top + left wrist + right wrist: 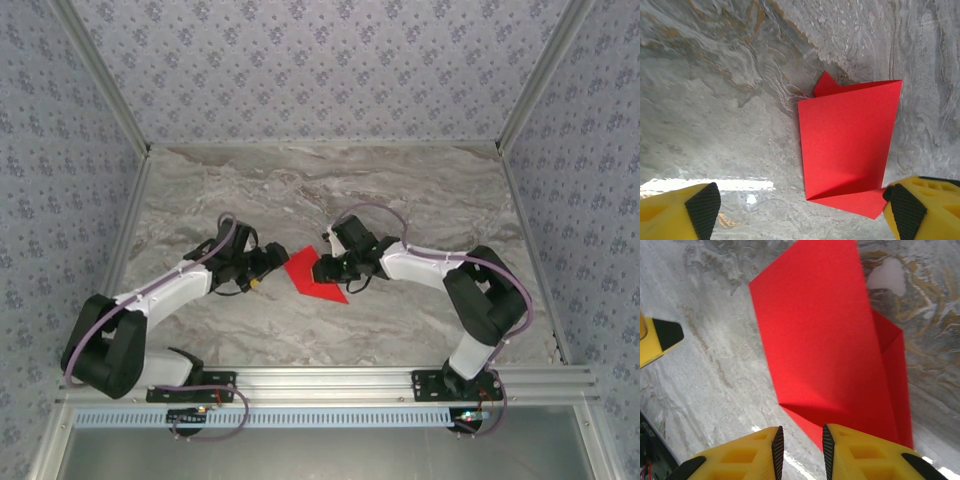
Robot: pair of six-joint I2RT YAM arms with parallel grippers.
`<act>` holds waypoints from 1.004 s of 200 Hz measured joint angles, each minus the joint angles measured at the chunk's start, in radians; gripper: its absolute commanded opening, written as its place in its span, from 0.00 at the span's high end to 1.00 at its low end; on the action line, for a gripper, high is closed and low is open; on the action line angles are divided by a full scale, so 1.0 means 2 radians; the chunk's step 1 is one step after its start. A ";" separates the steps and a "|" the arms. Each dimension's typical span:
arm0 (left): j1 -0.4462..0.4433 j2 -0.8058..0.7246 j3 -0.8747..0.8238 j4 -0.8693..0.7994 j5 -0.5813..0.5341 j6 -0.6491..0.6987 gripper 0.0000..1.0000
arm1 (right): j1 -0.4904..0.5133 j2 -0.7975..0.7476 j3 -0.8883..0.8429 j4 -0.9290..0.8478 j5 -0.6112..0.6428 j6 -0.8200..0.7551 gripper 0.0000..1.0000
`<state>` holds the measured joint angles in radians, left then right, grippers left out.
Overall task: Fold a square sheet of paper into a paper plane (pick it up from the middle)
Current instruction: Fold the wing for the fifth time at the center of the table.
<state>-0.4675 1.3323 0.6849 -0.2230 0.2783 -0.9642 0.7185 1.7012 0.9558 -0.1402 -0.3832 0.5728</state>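
The square sheet of paper [316, 276] is bright red and lies folded on the marble table, with one large flap [847, 130] laid over a lower layer that pokes out at the corners. My left gripper [268, 262] sits at the sheet's left edge and is open wide [802, 212]. Its right fingertip [905, 210] hovers just short of the sheet. My right gripper [322, 268] hovers over the sheet's right edge. Its jaws [800, 450] stand a narrow gap apart, and the red sheet [825, 340] passes under the right fingertip [829, 445], not pinched. The paper plane is out of view.
The grey marble tabletop [330, 190] is walled by patterned panels at the back and both sides. An aluminium rail [330, 378] carrying both arm bases runs along the near edge. The left gripper's fingertip [662, 337] shows in the right wrist view, close to the sheet.
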 measured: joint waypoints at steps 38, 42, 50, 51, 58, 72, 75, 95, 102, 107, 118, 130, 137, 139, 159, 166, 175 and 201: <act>-0.023 0.016 -0.001 0.025 0.016 -0.018 0.32 | -0.012 0.018 -0.002 0.002 0.000 0.001 0.77; -0.026 0.019 -0.001 0.028 0.018 -0.022 0.33 | -0.013 0.019 -0.002 0.002 -0.001 0.000 0.78; -0.032 0.022 -0.002 0.034 0.021 -0.024 0.36 | -0.014 0.020 -0.003 0.004 -0.002 0.002 0.79; -0.032 0.022 -0.002 0.034 0.021 -0.024 0.37 | -0.014 0.020 -0.003 0.004 -0.002 0.002 0.79; -0.037 0.026 -0.004 0.040 0.023 -0.028 0.39 | -0.015 0.022 -0.003 0.005 -0.002 0.002 0.80; -0.046 0.033 -0.011 0.054 0.026 -0.037 0.42 | -0.017 0.024 -0.005 0.009 -0.004 0.002 0.80; -0.048 0.035 -0.012 0.057 0.027 -0.041 0.42 | -0.017 0.025 -0.005 0.009 -0.004 0.002 0.80; -0.061 0.047 -0.023 0.074 0.032 -0.055 0.46 | -0.022 0.027 -0.013 0.016 -0.010 0.002 0.81; -0.064 0.051 -0.025 0.079 0.034 -0.059 0.47 | -0.024 0.029 -0.017 0.020 -0.013 0.004 0.81; -0.068 0.055 -0.026 0.083 0.034 -0.061 0.48 | -0.026 0.031 -0.019 0.023 -0.015 0.004 0.81; -0.073 0.062 -0.027 0.089 0.037 -0.066 0.50 | -0.031 0.035 -0.025 0.028 -0.019 0.004 0.82; -0.079 0.069 -0.027 0.098 0.038 -0.072 0.52 | -0.036 0.039 -0.031 0.036 -0.027 0.006 0.82; -0.081 0.073 -0.027 0.103 0.039 -0.076 0.53 | -0.039 0.040 -0.032 0.040 -0.033 0.008 0.82; -0.081 0.074 -0.027 0.105 0.039 -0.076 0.53 | -0.040 0.040 -0.033 0.042 -0.034 0.008 0.82; -0.085 0.083 -0.027 0.118 0.043 -0.085 0.54 | -0.046 0.041 -0.039 0.056 -0.045 0.012 0.82; -0.085 0.085 -0.027 0.122 0.045 -0.088 0.54 | -0.049 0.041 -0.042 0.062 -0.051 0.014 0.82; -0.086 0.087 -0.027 0.128 0.047 -0.090 0.54 | -0.052 0.042 -0.046 0.069 -0.058 0.018 0.82; -0.088 0.089 -0.027 0.143 0.051 -0.099 0.54 | -0.062 0.044 -0.057 0.093 -0.081 0.034 0.82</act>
<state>-0.6437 1.5097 0.6304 0.0631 0.3794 -1.1614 0.5941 1.7889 0.8417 0.0456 -0.5461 0.6411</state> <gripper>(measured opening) 0.459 0.184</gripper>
